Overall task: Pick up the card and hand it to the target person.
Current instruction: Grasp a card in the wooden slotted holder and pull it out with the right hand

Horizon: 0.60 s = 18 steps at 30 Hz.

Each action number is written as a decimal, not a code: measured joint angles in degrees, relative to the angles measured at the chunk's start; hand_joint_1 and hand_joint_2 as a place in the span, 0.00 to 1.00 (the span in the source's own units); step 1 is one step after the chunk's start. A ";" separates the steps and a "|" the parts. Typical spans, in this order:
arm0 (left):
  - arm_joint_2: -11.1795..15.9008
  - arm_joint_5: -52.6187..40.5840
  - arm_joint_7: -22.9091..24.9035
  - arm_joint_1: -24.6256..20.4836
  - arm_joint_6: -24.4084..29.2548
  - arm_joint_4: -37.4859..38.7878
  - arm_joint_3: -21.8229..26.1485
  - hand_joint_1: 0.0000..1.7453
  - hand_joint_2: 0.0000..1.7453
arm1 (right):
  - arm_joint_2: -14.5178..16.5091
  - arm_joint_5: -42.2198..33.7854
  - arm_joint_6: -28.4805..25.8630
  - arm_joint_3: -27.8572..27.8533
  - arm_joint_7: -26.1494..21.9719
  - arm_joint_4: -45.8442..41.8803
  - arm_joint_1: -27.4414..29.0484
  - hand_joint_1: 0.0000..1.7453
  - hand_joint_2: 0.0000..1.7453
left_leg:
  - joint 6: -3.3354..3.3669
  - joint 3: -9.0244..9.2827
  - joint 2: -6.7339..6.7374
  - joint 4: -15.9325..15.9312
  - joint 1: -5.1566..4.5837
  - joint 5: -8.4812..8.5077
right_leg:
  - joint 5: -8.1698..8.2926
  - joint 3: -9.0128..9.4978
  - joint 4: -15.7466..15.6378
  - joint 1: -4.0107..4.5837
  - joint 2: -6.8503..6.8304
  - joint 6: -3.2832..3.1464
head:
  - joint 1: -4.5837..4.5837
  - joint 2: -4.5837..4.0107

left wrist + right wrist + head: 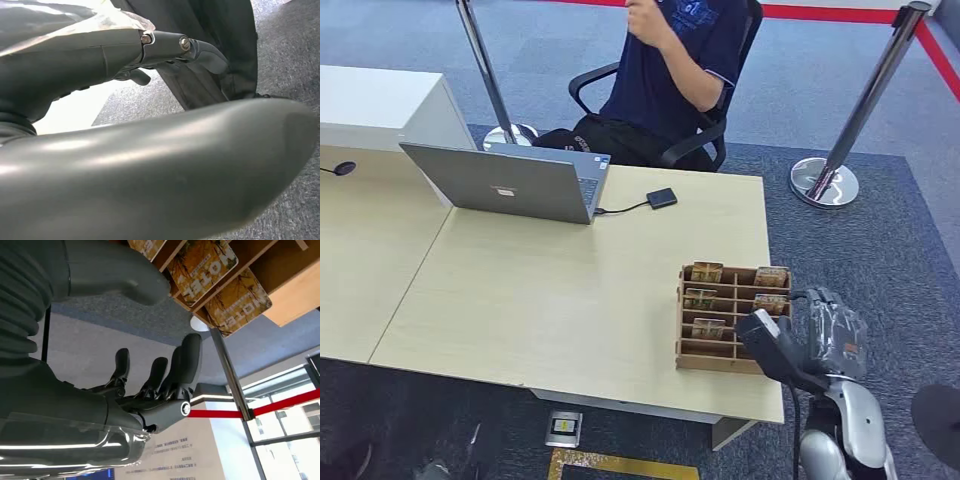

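From the head view, the right hand (803,340) hovers empty at the wooden rack (733,318) holding cards (706,272) on the table (546,290); a seated person (675,70) faces it. Left wrist view: left hand (151,165), grip unclear. Right wrist view: fingers (162,375) spread, clear of the cards.

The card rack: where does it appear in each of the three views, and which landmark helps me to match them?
Head view: card rack on the table's near right corner, just before the right hand.
Left wrist view: I see no rack here.
Right wrist view: rack along one edge, beyond the thumb, hotel cards in its slots.
Shared landmark: the cards in the rack's slots, in the head and right wrist views.
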 joint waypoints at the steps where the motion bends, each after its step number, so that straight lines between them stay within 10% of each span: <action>1: 0.00 -0.04 0.00 0.00 0.00 0.00 0.00 0.00 0.00 | 0.00 0.07 0.04 0.05 0.01 0.13 -0.01 0.47 1.00 | 0.00 0.00 0.00 0.00 0.00 0.00 | 0.00 0.00 0.00 0.00 0.00 0.00 | -0.01 0.00; 18: -0.01 -0.67 0.24 -0.03 -0.09 0.02 0.00 0.00 0.00 | 0.13 0.96 0.89 1.45 0.91 4.85 -1.06 0.46 1.00 | 0.00 -0.01 0.00 0.00 0.00 0.02 | 0.01 0.00 0.01 0.00 0.00 0.00 | -0.01 0.00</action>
